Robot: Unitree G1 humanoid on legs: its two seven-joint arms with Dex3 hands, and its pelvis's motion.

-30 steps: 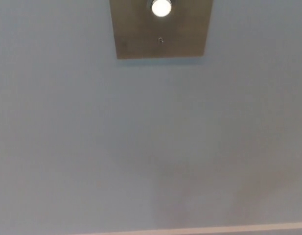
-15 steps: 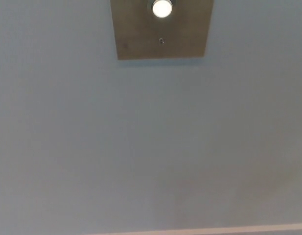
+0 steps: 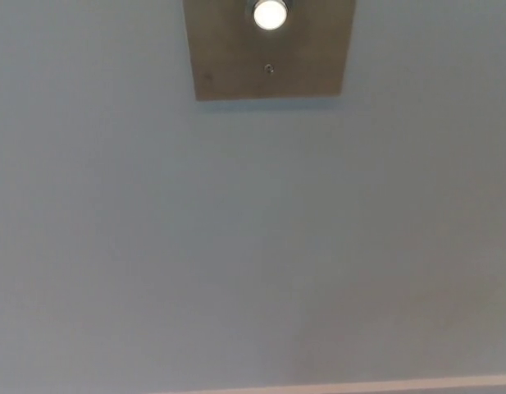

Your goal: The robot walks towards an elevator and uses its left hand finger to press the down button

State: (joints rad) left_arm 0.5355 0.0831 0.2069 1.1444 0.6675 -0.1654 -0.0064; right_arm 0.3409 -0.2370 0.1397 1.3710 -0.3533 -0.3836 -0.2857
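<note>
Neither robot hand shows, so its grip can't be told; the button [image 3: 269, 13], top centre on its panel [image 3: 236, 70], glows just as a second ago, so the press looks already done.

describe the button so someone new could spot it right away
On the plain blue-grey wall, find the metal plate at the top middle of the view. The button sits near the plate's upper edge. It is round and glowing white, unlike the tiny dark dot below it.
</note>
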